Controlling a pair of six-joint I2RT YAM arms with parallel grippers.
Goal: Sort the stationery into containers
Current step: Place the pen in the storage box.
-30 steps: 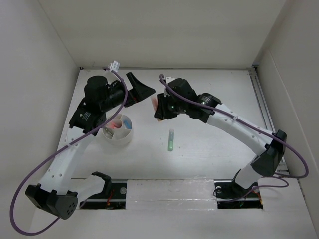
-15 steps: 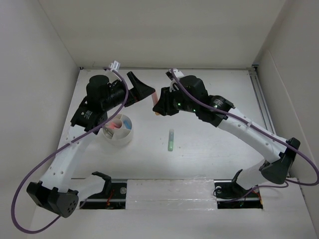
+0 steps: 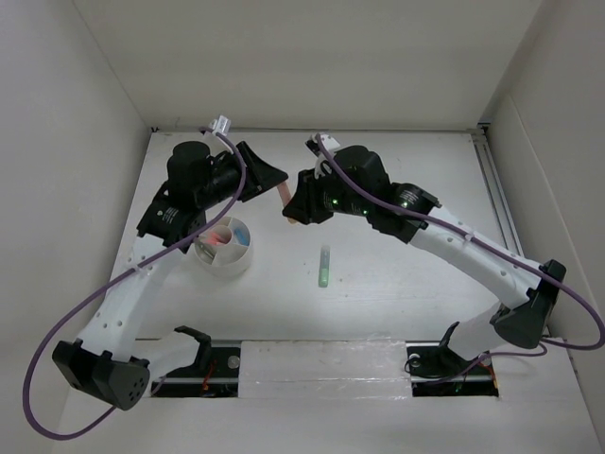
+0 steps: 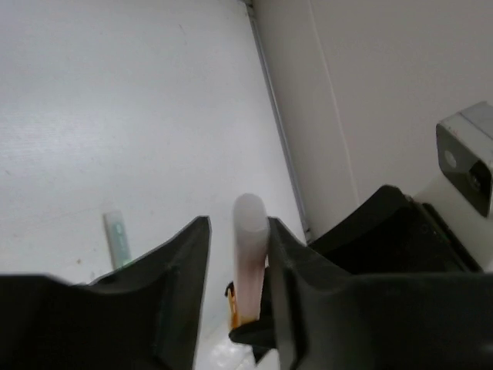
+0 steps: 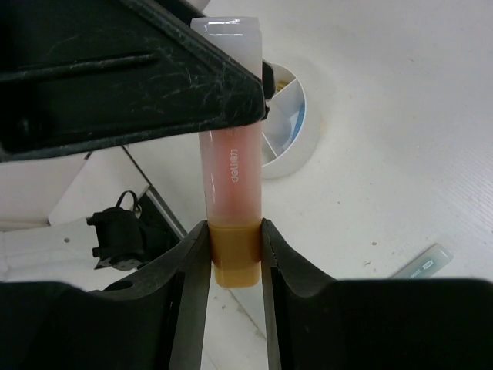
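Towards the near edge of the bench (image 3: 406,284), about its middle, a green marker (image 3: 324,266) lay flat, pointing near to far; to its left, well apart, stood the round white divided tub (image 3: 227,270), with something red and something blue in its wedge compartments; farther back, over the middle of the bench, the two grippers met above the surface; the right gripper (image 5: 231,239) was clenched on the orange end of an orange marker (image 5: 231,173), whose pale end pointed at the left arm; the left gripper (image 4: 237,231) stood around that pale end, jaws parted and not yet clamped, one finger (image 4: 281,262) against the barrel, the other showing a gap beside it; the marker hung beyond the tub and to its right, outside it.
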